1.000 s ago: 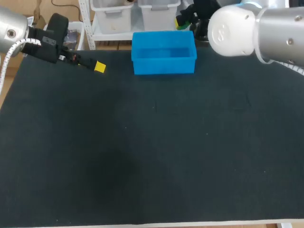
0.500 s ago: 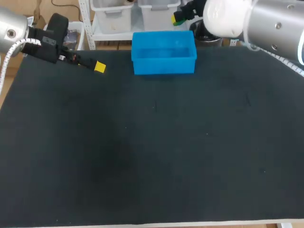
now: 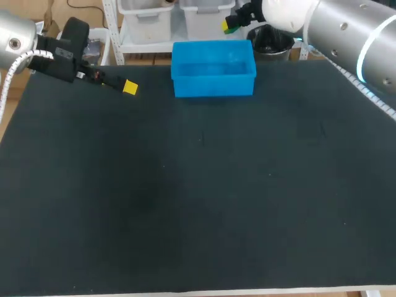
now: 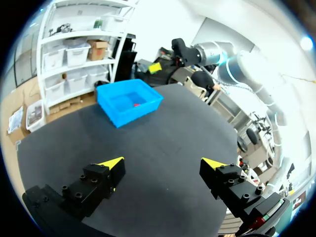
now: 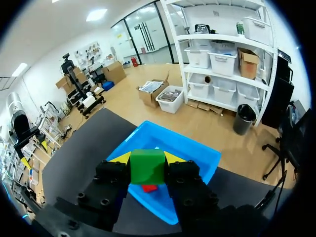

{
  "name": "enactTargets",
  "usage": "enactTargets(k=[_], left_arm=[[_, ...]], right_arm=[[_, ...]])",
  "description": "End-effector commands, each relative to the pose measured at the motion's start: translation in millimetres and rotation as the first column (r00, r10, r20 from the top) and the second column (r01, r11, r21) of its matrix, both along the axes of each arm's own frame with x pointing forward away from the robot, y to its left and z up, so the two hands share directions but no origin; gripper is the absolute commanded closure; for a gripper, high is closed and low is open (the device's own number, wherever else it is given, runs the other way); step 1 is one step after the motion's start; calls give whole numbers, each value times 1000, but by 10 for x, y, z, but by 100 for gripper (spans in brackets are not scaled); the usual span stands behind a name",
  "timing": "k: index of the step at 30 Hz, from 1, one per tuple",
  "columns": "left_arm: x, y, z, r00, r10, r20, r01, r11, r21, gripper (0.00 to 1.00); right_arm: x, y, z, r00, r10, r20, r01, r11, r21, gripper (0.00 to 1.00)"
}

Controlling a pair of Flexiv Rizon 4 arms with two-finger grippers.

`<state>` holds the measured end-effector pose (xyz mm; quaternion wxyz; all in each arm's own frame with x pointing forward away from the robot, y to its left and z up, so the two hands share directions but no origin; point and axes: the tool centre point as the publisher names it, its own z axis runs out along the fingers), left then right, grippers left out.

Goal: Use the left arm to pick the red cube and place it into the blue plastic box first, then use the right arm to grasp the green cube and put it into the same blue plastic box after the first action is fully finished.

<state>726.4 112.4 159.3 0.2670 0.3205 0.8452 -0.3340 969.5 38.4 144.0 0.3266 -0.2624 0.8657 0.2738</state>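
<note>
Head view: the dark surface [image 3: 198, 185] carries a blue plastic box [image 3: 213, 85] at the middle of its far edge. The left arm enters from the far left corner. Its left hand [image 3: 127, 87] hangs over the surface near the far edge, beside the box and apart from it. The right arm enters from the far right. Its right hand [image 3: 234, 25] is raised by the far right corner of the box, with a patch of green showing at its yellow tip.

Left wrist view: the left hand [image 4: 163, 164] is released, its two fingers spread wide with only bare surface between them. Ahead of it stands the blue plastic box [image 4: 123, 116], and a red cube [image 4: 137, 104] lies on the box floor. The right arm shows beyond the box.

Right wrist view: the right hand [image 5: 147, 159] is grasping a green cube [image 5: 147, 168], with both fingers pressed against opposite faces of the cube. The cube is held in the air, clear of the box. Under the hand lies the open blue plastic box [image 5: 197, 153], and the red cube [image 5: 149, 187] inside it shows just below the green cube. Whether the red cube touches a box wall cannot be told.
</note>
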Motion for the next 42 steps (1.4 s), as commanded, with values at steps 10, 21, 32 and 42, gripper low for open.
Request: enactTargets(k=[10,21,32,42], left_arm=[[-6,6,-13,1000,0,5,0,1000,-6,0],[-6,6,-13,1000,0,5,0,1000,-6,0],[-6,6,-13,1000,0,5,0,1000,-6,0],[-6,6,-13,1000,0,5,0,1000,-6,0]], right_arm=[[481,89,-210,992,107,-66,-105,994,30,100],[525,183,-376,987,134,-94,-132,991,23,100],[510,190,-337,990,111,-90,-110,994,24,0],[388,66,-100,996,85,-16,-85,996,-14,0]])
